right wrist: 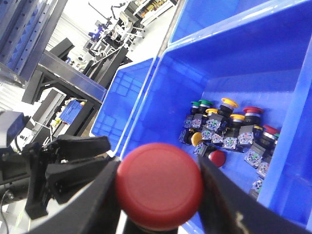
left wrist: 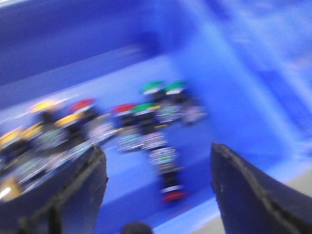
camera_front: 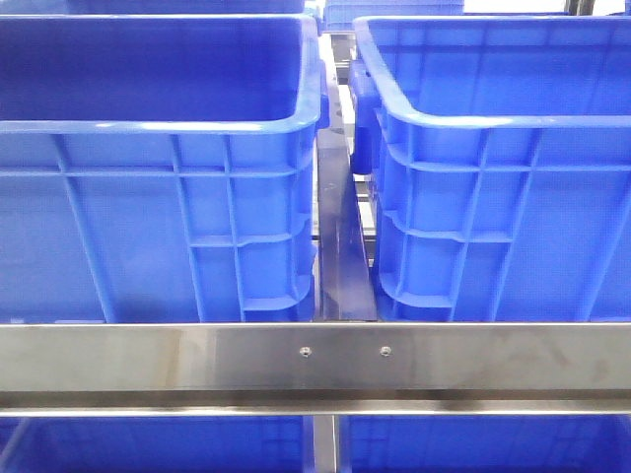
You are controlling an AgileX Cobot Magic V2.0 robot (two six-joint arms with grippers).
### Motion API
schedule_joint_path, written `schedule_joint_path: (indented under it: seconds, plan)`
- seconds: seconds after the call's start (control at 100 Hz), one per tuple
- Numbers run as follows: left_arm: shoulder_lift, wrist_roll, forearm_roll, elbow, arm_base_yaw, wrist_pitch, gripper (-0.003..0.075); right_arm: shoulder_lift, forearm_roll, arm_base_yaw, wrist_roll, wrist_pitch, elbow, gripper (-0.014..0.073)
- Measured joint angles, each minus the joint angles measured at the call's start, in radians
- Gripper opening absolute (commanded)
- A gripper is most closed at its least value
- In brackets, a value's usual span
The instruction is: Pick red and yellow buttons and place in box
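My right gripper [right wrist: 159,187] is shut on a red button [right wrist: 158,175], its round cap facing the camera, held above the rim of a blue box [right wrist: 146,105]. Inside that box lies a pile of buttons with yellow [right wrist: 228,102], red [right wrist: 252,110] and green [right wrist: 204,103] caps. The left wrist view is blurred. My left gripper [left wrist: 158,195] hangs open and empty over a blue box floor [left wrist: 195,146] with red [left wrist: 82,104], yellow [left wrist: 44,105] and green [left wrist: 152,87] buttons. One red button [left wrist: 173,196] lies nearest the jaws. Neither gripper shows in the front view.
Two tall blue boxes [camera_front: 158,128] [camera_front: 493,128] stand side by side behind a steel rail [camera_front: 315,360], with a narrow gap [camera_front: 340,246] between them. A black mechanism [right wrist: 63,165] sits beside the box in the right wrist view. More blue boxes lie beyond.
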Motion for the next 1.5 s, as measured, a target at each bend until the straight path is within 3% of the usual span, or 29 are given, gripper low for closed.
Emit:
schedule_joint_path:
  seconds: [0.26, 0.57, 0.71, 0.86, 0.95, 1.23, 1.5]
  plan:
    - [-0.256, -0.009, -0.006, 0.213, 0.169, -0.062, 0.0442, 0.0, 0.0, 0.0, -0.002, -0.022, 0.0, 0.0032]
    - [-0.56, -0.03, -0.019, 0.417, 0.193, -0.088, 0.0433, 0.0, -0.015, 0.0, -0.004, -0.068, 0.0, 0.0032]
    - [-0.636, -0.033, -0.019, 0.442, 0.194, -0.088, 0.0312, 0.0, -0.053, 0.0, -0.004, -0.119, 0.0, 0.0032]
    - [-0.66, -0.033, -0.019, 0.446, 0.194, -0.088, 0.008, 0.0, -0.087, 0.0, -0.004, -0.209, 0.0, 0.0032]
    - [-0.66, -0.033, -0.019, 0.446, 0.194, -0.088, -0.0021, 0.0, -0.099, 0.0, -0.018, -0.282, 0.0, 0.0032]
    - [-0.66, -0.033, -0.019, 0.446, 0.194, -0.09, -0.0019, 0.027, -0.096, 0.0, -0.213, -0.61, 0.0, 0.0032]
    - [-0.66, -0.033, -0.019, 0.446, 0.194, -0.09, -0.0019, 0.182, -0.074, 0.0, -0.367, -0.893, -0.002, 0.0032]
